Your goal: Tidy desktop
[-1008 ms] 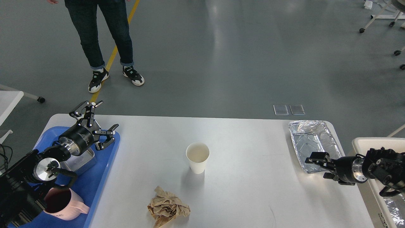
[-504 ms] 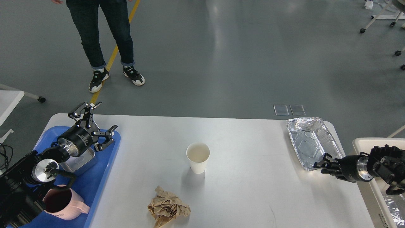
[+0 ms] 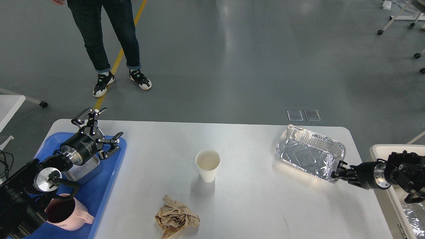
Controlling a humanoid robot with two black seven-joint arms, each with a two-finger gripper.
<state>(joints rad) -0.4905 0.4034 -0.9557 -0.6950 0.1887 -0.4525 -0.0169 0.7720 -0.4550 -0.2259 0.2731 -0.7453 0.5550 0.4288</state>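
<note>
A: White laminate, smooth: the desktop (image 3: 252, 199) fills the lower frame, rounded far corners visible. On its bare surface: a foil tray (image 3: 308, 157) at the right end, tilted up on one side; a white paper cup (image 3: 208, 165) upright near centre; a crumpled brown paper wad (image 3: 176, 217) by the near edge.

B: Which step is in hand?

A: By my reading, clearing the foil tray. The right gripper (image 3: 339, 170) sits at the tray's near right corner, fingers pinched close on the rim. It looks like a hold on the tray, and the tilt fits that.

B: And the left?

A: The left gripper (image 3: 99, 132) hangs over the blue tray (image 3: 113, 172) at the desktop's left end, fingers spread wide, holding nothing. A steel container (image 3: 84, 171) and a pink mug (image 3: 66, 214) sit in that blue tray beneath the arm.

B: Next move?

A: Probably carrying the foil tray off the right edge into the beige bin (image 3: 382, 154), where more foil appears to lie. Foil is thin, so a corner pinch may bend or slip. It calls for a slow lift, clear of the bin wall. Cup and wad remain afterwards.

B: Surroundings?

A: A person (image 3: 109, 43) stands on the grey floor beyond the far edge, well apart.
</note>
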